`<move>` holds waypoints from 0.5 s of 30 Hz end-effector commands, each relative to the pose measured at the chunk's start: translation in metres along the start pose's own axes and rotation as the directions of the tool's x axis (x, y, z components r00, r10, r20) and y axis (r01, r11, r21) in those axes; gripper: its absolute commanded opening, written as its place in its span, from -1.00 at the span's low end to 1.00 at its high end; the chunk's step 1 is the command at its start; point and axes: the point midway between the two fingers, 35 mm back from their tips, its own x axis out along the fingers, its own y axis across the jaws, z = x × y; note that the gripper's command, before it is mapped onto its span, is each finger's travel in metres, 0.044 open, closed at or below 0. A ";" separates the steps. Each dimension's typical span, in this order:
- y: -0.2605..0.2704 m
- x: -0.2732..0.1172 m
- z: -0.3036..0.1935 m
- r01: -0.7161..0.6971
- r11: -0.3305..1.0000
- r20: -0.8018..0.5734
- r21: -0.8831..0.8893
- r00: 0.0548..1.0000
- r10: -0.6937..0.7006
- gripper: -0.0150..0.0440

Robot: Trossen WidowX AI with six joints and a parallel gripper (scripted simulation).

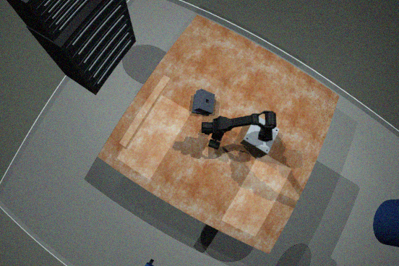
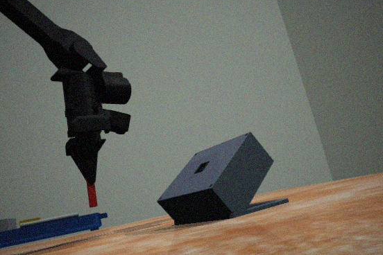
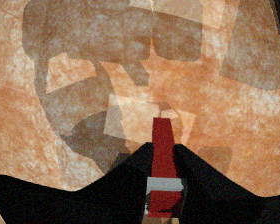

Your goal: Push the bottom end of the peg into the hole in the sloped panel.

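A red peg (image 2: pixel 91 195) (image 3: pixel 163 147) with flat sides and a pale band near its top end is held between the fingers. My gripper (image 2: pixel 91 181) (image 3: pixel 163 151) is shut on it and points down, with the peg's lower part sticking out below the fingertips, close to upright. The peg's bottom end appears raised above the table. The grey block with the sloped panel (image 2: pixel 222 156) (image 1: pixel 203 102) stands to the right of the gripper in the exterior view. Its face has one dark, four-sided hole (image 2: pixel 202 167) (image 1: pixel 207 100). The peg is hidden under the arm in the top view.
The arm's pale base plate (image 1: pixel 257 140) sits on the orange-brown table (image 1: pixel 231 53). A light wooden strip (image 1: pixel 144 111) lies beyond the block. A blue object (image 2: pixel 52 228) shows behind the peg in the exterior view. A black cabinet (image 1: pixel 97 35) stands off the table.
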 end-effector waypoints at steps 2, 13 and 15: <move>0.000 -0.020 0.000 -0.003 1.000 -0.005 -0.004 1.000 0.003 -0.49; -0.007 -0.027 0.005 -0.023 0.998 0.009 0.051 1.000 0.023 -0.49; -0.009 -0.027 0.006 -0.029 0.997 0.014 0.068 0.999 0.028 -0.49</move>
